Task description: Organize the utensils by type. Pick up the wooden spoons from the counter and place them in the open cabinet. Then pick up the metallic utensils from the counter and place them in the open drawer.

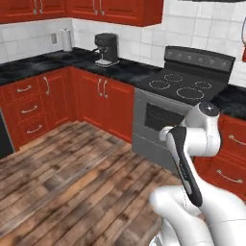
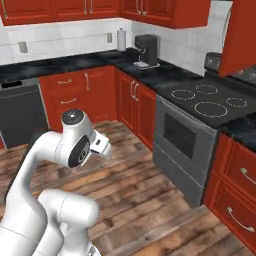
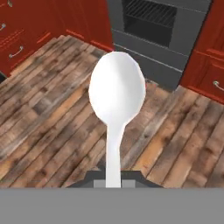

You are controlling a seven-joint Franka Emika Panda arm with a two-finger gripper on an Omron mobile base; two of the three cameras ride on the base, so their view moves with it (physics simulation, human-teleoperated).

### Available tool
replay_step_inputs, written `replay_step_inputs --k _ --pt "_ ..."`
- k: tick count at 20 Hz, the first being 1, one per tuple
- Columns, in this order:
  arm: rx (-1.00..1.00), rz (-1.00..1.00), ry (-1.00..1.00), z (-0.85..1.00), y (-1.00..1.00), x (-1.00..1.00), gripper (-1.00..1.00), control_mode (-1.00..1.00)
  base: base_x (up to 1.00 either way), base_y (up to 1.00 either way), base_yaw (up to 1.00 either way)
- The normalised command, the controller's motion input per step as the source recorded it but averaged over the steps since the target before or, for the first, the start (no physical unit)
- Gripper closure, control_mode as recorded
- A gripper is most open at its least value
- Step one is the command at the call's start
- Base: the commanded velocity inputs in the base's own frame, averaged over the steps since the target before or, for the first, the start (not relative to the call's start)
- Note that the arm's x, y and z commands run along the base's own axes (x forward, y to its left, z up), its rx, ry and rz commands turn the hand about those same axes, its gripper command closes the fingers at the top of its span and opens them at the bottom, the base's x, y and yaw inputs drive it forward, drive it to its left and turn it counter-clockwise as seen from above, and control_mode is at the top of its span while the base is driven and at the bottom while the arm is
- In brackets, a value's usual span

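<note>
A silvery-white spoon (image 3: 117, 87), one of the metallic utensils, stands up from my gripper (image 3: 113, 179) in the hand view. The gripper is shut on its thin handle and the rounded bowl points away from the hand. Behind the spoon lie the wooden floor and the oven front. The black marble counter (image 1: 48, 62) (image 2: 75, 62) runs along the walls. The red-orange cabinet door (image 2: 241, 35) hangs open at the top right of the right base view. The wooden spoons and the drawer are out of view.
A grey stove (image 1: 182, 86) (image 2: 210, 102) stands ahead, its oven door (image 3: 151, 22) well away from the hand. A black coffee maker (image 1: 106, 48) and a paper towel roll (image 1: 66, 39) sit on the counter. A dishwasher (image 2: 20, 110) is at the left. Wooden floor (image 1: 72, 173) spreads in front.
</note>
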Motion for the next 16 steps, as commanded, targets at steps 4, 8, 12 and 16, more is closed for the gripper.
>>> replay_step_inputs --k 4,8,12,16 --pt "0.0 0.0 0.0 0.0 0.0 0.0 1.0 1.0 -0.27 0.49 1.0" --pt "0.0 0.0 0.0 0.0 0.0 0.0 1.0 1.0 -0.12 0.62 0.92" --pt "0.0 0.0 0.0 0.0 0.0 0.0 1.0 1.0 0.05 0.74 0.7" --pt "0.0 0.0 0.0 0.0 0.0 0.0 1.0 1.0 0.25 0.76 0.54"
